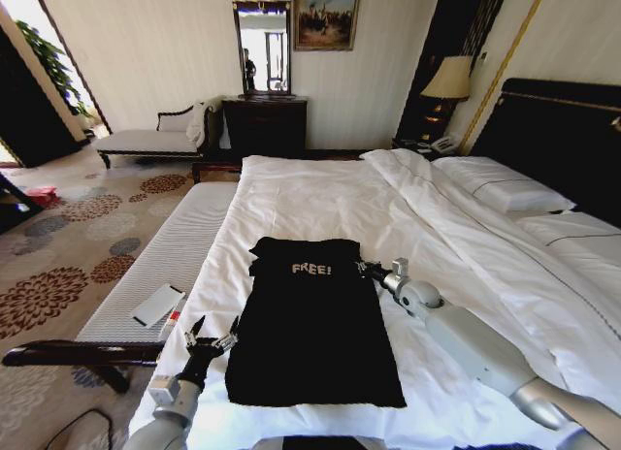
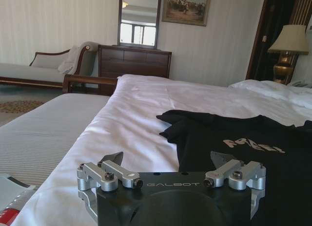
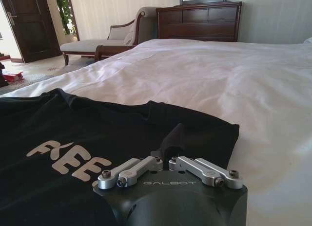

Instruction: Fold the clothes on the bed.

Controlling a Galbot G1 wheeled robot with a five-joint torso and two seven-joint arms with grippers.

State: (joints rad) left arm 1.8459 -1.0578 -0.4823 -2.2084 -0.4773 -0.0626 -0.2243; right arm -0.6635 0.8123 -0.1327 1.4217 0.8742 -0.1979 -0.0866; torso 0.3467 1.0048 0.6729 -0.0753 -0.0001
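The clothes (image 1: pixel 312 329) are one black short-sleeved top with white "FREE!" lettering, lying flat on the white bed (image 1: pixel 320 193) near its front edge. My left gripper (image 1: pixel 215 336) hovers open just beside the top's left edge, low down. In the left wrist view the left gripper (image 2: pixel 168 158) has its fingers spread wide, with the black top (image 2: pixel 234 148) just beyond them. My right gripper (image 1: pixel 367 269) is at the top's right shoulder. In the right wrist view the right gripper (image 3: pixel 170 138) has its dark fingers pressed together on the black fabric (image 3: pixel 73 133).
A grey striped bench (image 1: pixel 165 251) runs along the bed's left side with a white flat object (image 1: pixel 157 305) on it. Pillows (image 1: pixel 505 188) and a dark headboard (image 1: pixel 563 130) are at the right. A chaise (image 1: pixel 146 140), dresser (image 1: pixel 264 125) and lamp (image 1: pixel 448 81) line the far wall.
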